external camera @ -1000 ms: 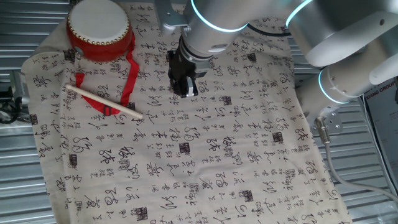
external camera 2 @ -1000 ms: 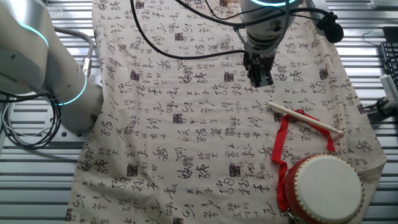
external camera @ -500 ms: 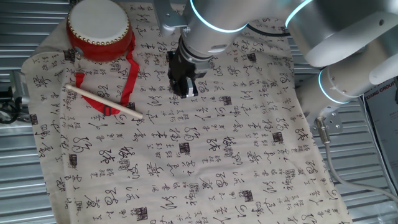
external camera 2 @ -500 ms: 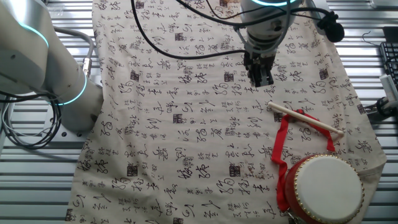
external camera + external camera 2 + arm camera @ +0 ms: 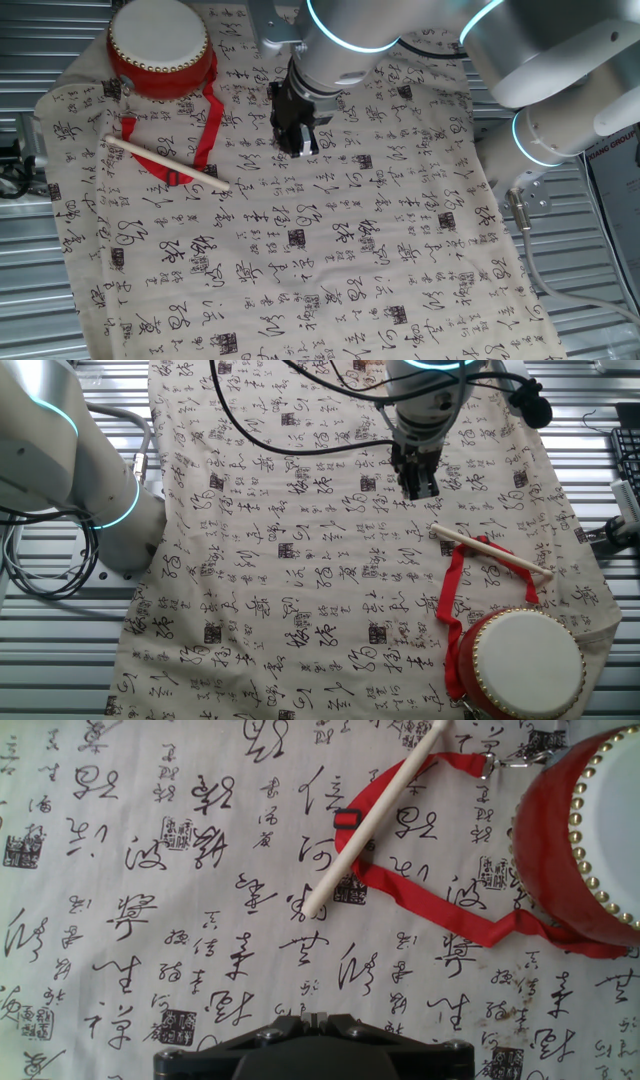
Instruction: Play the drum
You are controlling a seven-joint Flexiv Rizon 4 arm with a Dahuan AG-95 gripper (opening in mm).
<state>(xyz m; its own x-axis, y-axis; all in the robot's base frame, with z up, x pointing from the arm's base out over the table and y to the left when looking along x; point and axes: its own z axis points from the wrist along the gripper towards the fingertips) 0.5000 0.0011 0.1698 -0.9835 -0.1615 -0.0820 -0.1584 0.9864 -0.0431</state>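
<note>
The drum [image 5: 160, 48], red-bodied with a cream-white head, stands at the cloth's far left corner; it also shows in the other fixed view [image 5: 525, 663] and at the hand view's right edge [image 5: 585, 830]. Its red strap [image 5: 208, 135] lies looped on the cloth. A thin pale wooden stick [image 5: 165, 163] lies across the strap, also in the hand view [image 5: 375, 815]. My gripper [image 5: 298, 148] hangs above the cloth to the right of the stick's end, jaws shut and empty, apart from stick and drum. It shows in the other fixed view [image 5: 417, 490] and the hand view [image 5: 314, 1017].
A cream cloth printed with black calligraphy [image 5: 300, 240] covers the slatted metal table [image 5: 40, 320]. The arm's silver links [image 5: 560, 90] reach in from the right. Black cables [image 5: 300, 430] hang over the cloth in the other fixed view.
</note>
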